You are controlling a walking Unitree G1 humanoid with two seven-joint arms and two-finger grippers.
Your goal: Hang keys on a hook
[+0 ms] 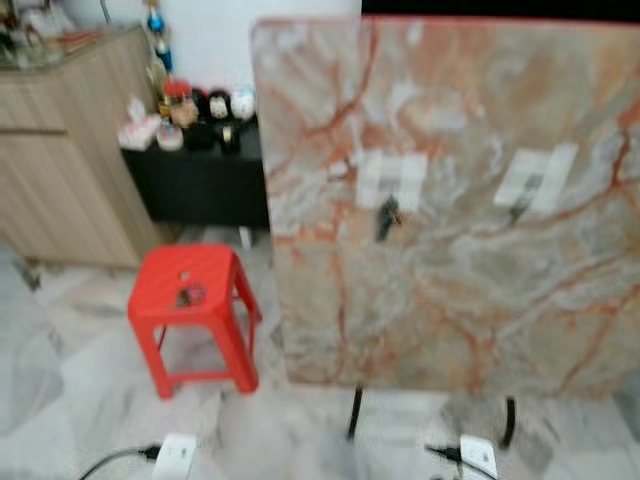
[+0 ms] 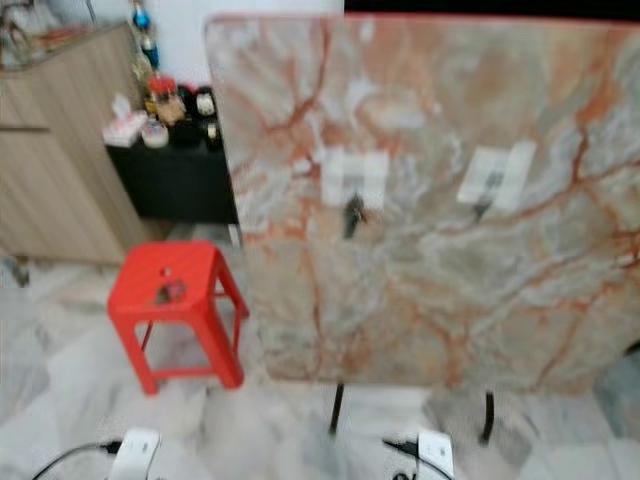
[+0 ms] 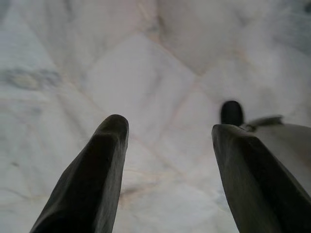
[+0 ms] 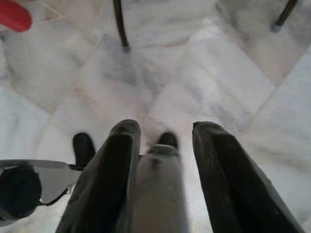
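- The left gripper (image 3: 167,145) hangs over pale marble floor (image 3: 146,73) in its wrist view, its two black fingers (image 3: 92,179) spread wide apart with nothing between them.
- The right gripper (image 4: 163,160) also points down at the floor, fingers (image 4: 104,179) apart; a pale grey shape sits in the gap, too blurred to name, so I cannot say it is held.
- Outward from there, the head views show a red stool (image 1: 192,300) at lower left of the frame. A small dark object (image 1: 187,294) lies on its seat; probably the keys, though blur leaves that unsure.
- At centre and right stands an upended marble tabletop (image 1: 450,280), its face toward the camera. Two pale taped patches sit in its upper half, each with a dark hook: one hook (image 1: 387,215) near frame centre, the other hook (image 1: 522,198) further right.
- Judgement: the stool lies toward the left arm's side, so that arm looks nearer for the pick-up. The hooks sit up and right of the stool, well apart from it.
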